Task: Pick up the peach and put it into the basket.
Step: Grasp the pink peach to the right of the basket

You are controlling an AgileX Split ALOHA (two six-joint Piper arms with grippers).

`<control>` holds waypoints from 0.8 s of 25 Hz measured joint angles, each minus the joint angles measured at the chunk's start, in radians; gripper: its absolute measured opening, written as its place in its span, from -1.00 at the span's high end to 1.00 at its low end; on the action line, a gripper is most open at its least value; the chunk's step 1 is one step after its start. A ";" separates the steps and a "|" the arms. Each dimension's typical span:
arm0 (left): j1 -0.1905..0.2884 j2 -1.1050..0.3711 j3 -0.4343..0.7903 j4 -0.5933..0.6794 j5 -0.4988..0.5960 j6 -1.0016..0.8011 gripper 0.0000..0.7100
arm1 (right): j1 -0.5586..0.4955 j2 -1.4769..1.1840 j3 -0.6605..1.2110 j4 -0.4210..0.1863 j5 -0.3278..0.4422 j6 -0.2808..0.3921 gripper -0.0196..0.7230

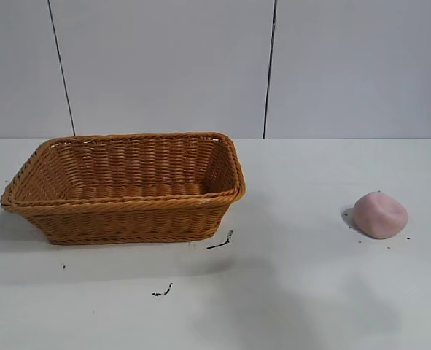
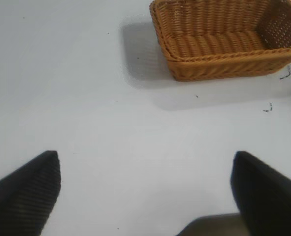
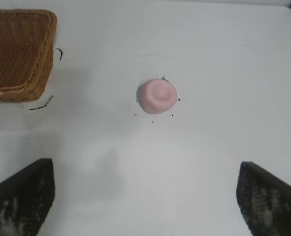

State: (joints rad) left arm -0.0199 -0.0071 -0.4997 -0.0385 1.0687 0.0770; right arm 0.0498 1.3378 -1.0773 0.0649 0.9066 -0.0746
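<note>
The pale pink peach (image 1: 380, 214) lies on the white table at the right; it also shows in the right wrist view (image 3: 157, 96), dimple up. The orange-brown wicker basket (image 1: 127, 208) stands at the left and holds nothing; it shows in the left wrist view (image 2: 224, 69) and partly in the right wrist view (image 3: 17, 54). My right gripper (image 3: 145, 196) is open and empty, above bare table short of the peach. My left gripper (image 2: 146, 189) is open and empty, above bare table away from the basket. Neither arm shows in the exterior view.
Small dark scraps lie on the table in front of the basket (image 1: 220, 240) (image 1: 162, 291). Tiny dark specks surround the peach (image 3: 173, 115). A grey panelled wall (image 1: 215, 65) stands behind the table.
</note>
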 joint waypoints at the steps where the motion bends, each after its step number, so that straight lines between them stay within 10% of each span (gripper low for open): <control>1: 0.000 0.000 0.000 0.000 0.000 0.000 -0.95 | 0.000 0.063 -0.028 0.000 0.000 0.000 -0.91; 20: 0.000 0.000 0.000 0.000 0.000 0.000 -0.95 | 0.023 0.702 -0.352 -0.026 -0.052 0.020 -0.91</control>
State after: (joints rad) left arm -0.0199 -0.0071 -0.4997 -0.0385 1.0687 0.0770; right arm 0.0731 2.0402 -1.4296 0.0386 0.8550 -0.0547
